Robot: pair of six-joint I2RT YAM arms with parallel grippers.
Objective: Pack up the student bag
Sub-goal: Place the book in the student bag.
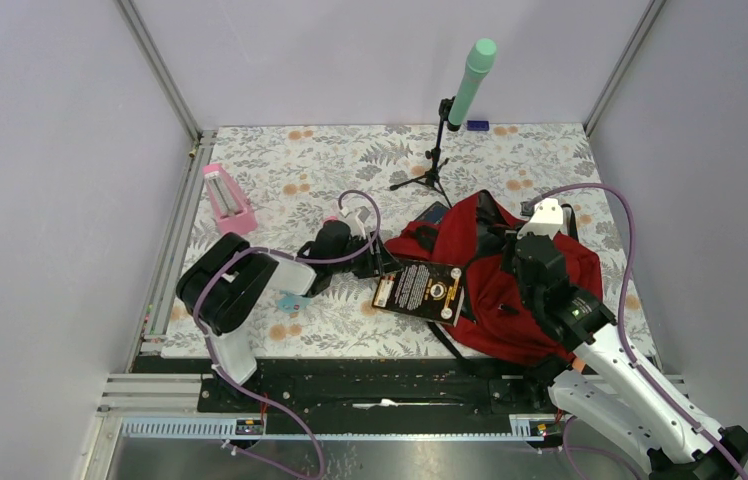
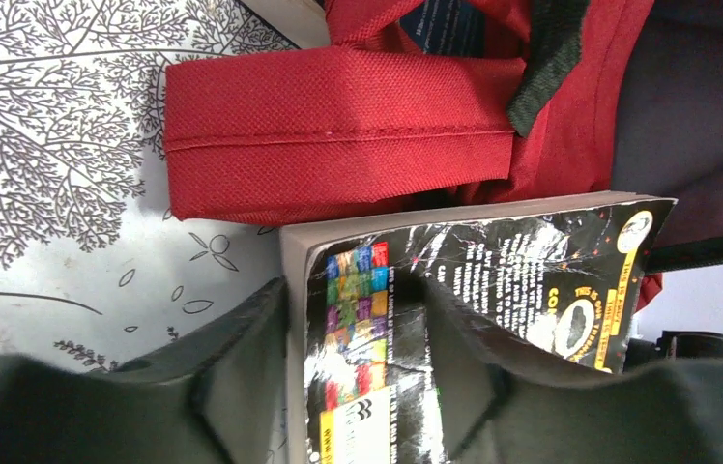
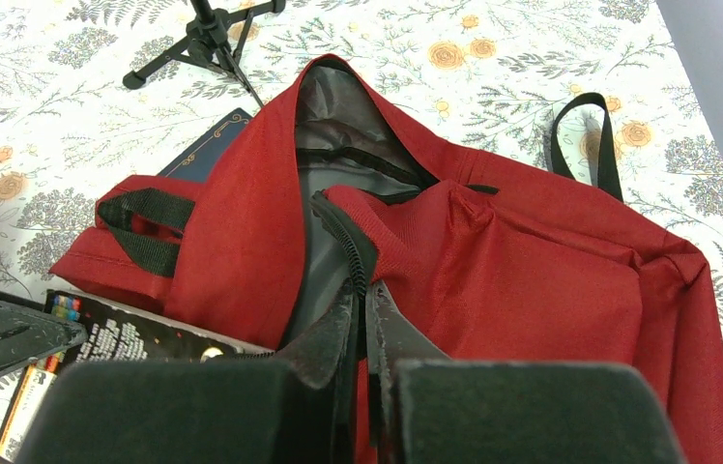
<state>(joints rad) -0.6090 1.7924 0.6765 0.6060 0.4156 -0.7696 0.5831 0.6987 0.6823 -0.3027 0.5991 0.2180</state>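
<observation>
The left pincer (image 2: 353, 324) is closing on a book (image 2: 493, 261). One finger sits on each side of the book's near end. The book is thin and has a shiny black cover that looks a bit worn. It is likely light and fairly stiff, but the cover could slip, so it needs a firm pinch on the edge. Its far end touches the student bag (image 1: 495, 310).

The right pincer (image 3: 360, 298) is closed. It pinches the black zipper edge (image 3: 338, 227) of the bag's mouth and holds it up, so the mouth shows a grey inside.

The student bag lies on the flowery counter (image 1: 280, 170), right of the middle, in front of the right arm. It is big, red and soft. It will likely sag and fold when it is lifted, so one pinch will not hold its shape. The zipper edge is a good place to grab because it is thicker than the cloth. The black loop (image 3: 150, 232) and the black handle (image 3: 590, 135) look strong too. The padded red strap (image 2: 338, 126) lies just past the book and could get in the way.

Behind the bag, a dark blue book (image 3: 208, 150) peeks out and touches it. Farther back stands a small black stand (image 1: 434, 170) with a green tube (image 1: 472, 80) on top. A pink thing (image 1: 225, 198) lies far off to the left.
</observation>
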